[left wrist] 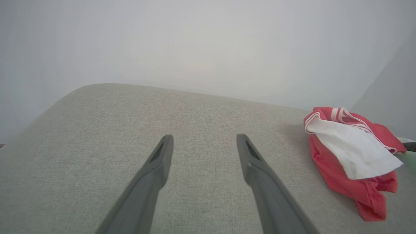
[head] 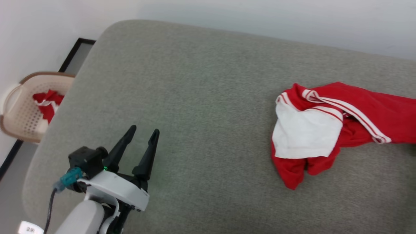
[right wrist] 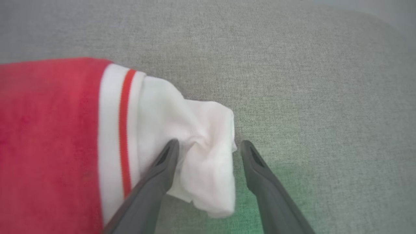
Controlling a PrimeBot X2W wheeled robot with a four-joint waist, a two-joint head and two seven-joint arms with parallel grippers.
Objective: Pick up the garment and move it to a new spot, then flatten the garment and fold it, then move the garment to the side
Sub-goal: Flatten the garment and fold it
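Shirt (head: 357, 107) lies bunched, judged set at new spot. Right hand (right wrist: 209, 143) is spread astride sleeve (right wrist: 182, 107), nothing pinched; left hand (head: 144, 129) spread, parked clear for flattening.

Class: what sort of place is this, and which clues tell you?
Probably a home-style room staged for laundry folding: a grey upholstered surface against a plain white wall, a beige perforated laundry basket beside it, and a crumpled red-and-white T-shirt.

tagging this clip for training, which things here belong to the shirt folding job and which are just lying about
Job in hand:
red and white garment
left tool
right tool

Lying about:
beige basket
red-white cloth bundle inside it
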